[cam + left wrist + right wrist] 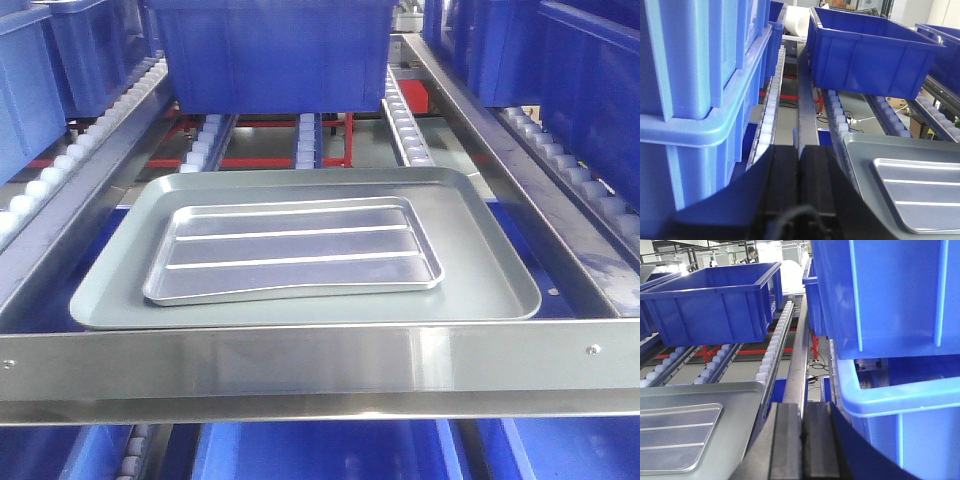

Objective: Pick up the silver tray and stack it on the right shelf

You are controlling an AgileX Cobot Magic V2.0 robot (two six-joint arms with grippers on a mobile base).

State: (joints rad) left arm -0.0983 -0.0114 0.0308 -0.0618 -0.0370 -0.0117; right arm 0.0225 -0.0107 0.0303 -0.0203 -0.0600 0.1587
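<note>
Spanning the whole front view, right shelf (300, 375) with its broad brushed-steel front bar and rails of small white rollers (405, 125) sloping up behind. Sitting further up those rollers behind the grey tray, blue bin (275, 50); more blue bins (700, 75) stacked beyond the rails on both sides. Resting on the rollers just behind the front bar, larger dull grey tray (480, 270). Lying flat inside that grey tray, slightly toward its left side, silver tray (295, 250), ribs running lengthwise. Hovering left of the grey tray's edge, left claw (800, 185), black fingers pressed together, pinching nothing. Hovering right of the same tray, right claw (802, 440), likewise pressed together and empty.
</note>
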